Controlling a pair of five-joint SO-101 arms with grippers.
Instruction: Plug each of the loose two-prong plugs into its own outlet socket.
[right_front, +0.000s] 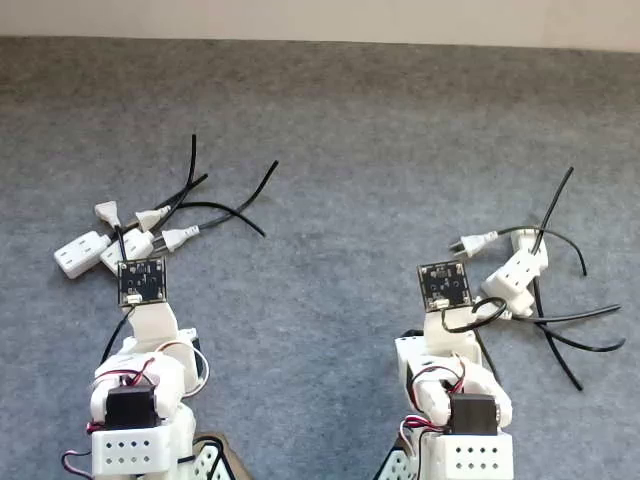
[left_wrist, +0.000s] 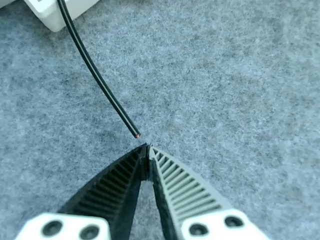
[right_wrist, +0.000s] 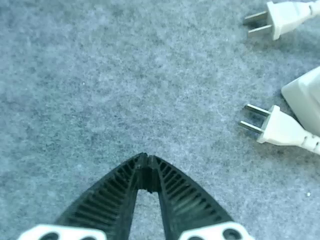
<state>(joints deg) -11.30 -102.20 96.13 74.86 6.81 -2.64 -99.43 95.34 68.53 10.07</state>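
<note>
Grey carpeted counter (right_front: 330, 120), pale strip along its far edge. By the left edge, white socket blocks (right_front: 82, 255) lie w/ three plugs (right_front: 175, 238) and tangled black cords (right_front: 235, 205) just beside. By the right edge, another block (right_front: 517, 275) lies w/ a plug near it. The left tool (left_wrist: 148, 148) is pressed together, empty, tips just short of a cut cord end (left_wrist: 136, 134). The right tool (right_wrist: 148, 159) is likewise pressed together, nothing pinched. A nearer plug (right_wrist: 277, 131) is seen ahead, prongs turned away from the block beside it. Step judged: approach for a first pick. The tool should be spread before descent. The plug body, not the cord, should be pinched behind the prongs, then turned approx. square to the slots. The block will prob. slide when pushed, so it should be braced by the other tool.
</note>
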